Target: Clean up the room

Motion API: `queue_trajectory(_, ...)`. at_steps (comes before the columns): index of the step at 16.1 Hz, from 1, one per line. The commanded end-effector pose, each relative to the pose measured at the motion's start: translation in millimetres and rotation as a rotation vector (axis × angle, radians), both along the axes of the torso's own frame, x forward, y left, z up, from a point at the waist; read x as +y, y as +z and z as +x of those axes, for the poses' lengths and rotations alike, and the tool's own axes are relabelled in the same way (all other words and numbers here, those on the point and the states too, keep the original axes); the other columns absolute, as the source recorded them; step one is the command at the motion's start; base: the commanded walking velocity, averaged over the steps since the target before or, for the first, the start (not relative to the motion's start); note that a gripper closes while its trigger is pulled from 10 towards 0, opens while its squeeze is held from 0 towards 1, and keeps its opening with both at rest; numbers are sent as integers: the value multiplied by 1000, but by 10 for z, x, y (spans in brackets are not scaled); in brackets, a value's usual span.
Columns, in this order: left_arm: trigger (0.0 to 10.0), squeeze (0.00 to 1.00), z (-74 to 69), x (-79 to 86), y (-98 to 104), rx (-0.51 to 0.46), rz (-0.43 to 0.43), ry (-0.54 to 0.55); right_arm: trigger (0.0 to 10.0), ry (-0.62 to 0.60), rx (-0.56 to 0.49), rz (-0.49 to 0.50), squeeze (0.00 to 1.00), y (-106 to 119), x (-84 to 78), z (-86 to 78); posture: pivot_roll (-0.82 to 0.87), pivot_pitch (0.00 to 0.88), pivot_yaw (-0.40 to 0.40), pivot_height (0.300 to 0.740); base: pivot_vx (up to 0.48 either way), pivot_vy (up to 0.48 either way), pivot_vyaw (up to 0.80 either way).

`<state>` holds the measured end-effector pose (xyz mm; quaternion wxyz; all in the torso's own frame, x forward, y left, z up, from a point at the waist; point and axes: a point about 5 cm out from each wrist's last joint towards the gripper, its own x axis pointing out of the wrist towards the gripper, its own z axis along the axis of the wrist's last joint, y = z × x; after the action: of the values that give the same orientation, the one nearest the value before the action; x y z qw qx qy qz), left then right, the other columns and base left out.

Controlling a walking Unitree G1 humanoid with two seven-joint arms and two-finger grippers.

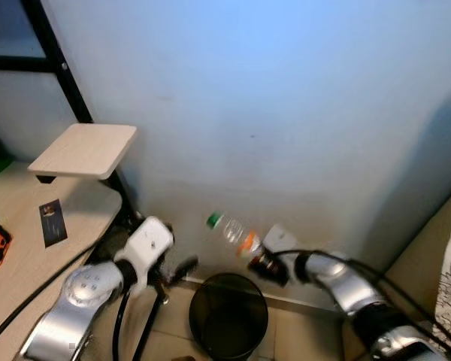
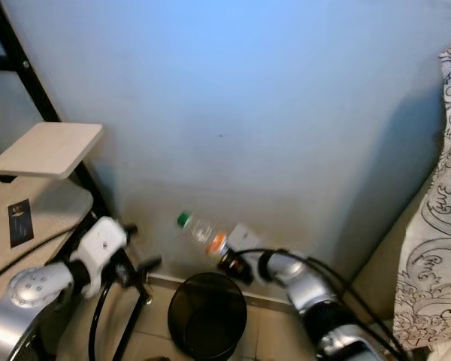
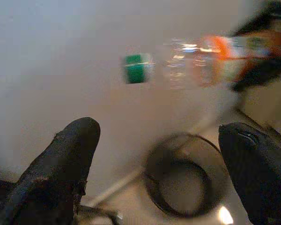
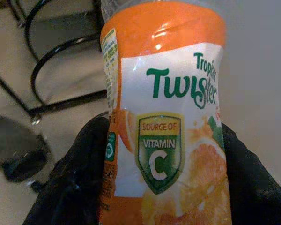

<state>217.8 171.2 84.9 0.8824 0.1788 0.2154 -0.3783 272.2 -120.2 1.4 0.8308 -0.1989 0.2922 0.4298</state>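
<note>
Now: bottle (image 1: 237, 237) clamped btwn right gripper (image 1: 264, 265) jaws, above bin (image 1: 228, 314).

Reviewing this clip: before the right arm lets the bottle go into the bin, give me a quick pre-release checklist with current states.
1. Right gripper has the bottle: ok, shut on its labelled end.
2. Bottle over the bin opening: cannot tell; it hangs above the rim near the wall, capped end pointing away from the arm.
3. Cap on: ok, green cap in place.
4. Left gripper out of the drop path: ok, open, beside the bin rather than over it.
5. Room in the bin: ok, it looks dark and empty.
6. Cables by the bin: cannot tell whether they would snag.
</note>
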Motion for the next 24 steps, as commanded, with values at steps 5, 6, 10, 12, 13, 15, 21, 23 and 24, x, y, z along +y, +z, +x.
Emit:
queue_trajectory(5,10000,0,-123,-4,-9,76,31,-129,10000,-43,9,-114,0,-96,126,96,39,0,62,740,0,0,0)
queue_trajectory(6,10000,0,-131,-6,-13,78,30,-131,10000,-34,21,-110,0,-107,145,87,38,0,63,740,0,0,0)
queue_trajectory(10,10000,0,-89,-70,-197,83,35,-124,10000,-37,50,-90,1000,-143,157,63,34,0,70,740,0,0,0)
queue_trajectory(12,10000,0,-75,-79,-275,90,39,-124,10000,-65,77,-24,1000,-133,164,65,35,0,72,740,0,0,0)
queue_trajectory(13,10000,0,-63,-52,-293,93,41,-122,10000,-59,81,3,1000,-125,179,61,33,0,72,740,0,0,0)
queue_trajectory(15,10000,0,-44,-3,-312,93,41,-121,10000,-46,100,51,1000,-120,217,43,35,0,72,740,0,0,0)
queue_trajectory(21,10000,0,17,175,-451,95,48,-109,10000,-20,110,77,1000,-144,221,-4,37,0,71,740,0,0,0)
queue_trajectory(23,10000,0,-1,277,-463,91,46,-107,10000,-57,96,106,1000,-132,135,7,37,0,69,740,0,0,0)
queue_trajectory(24,10000,0,-20,273,-443,78,26,-95,10000,-96,80,132,1000,-119,59,14,37,0,65,740,0,0,0)
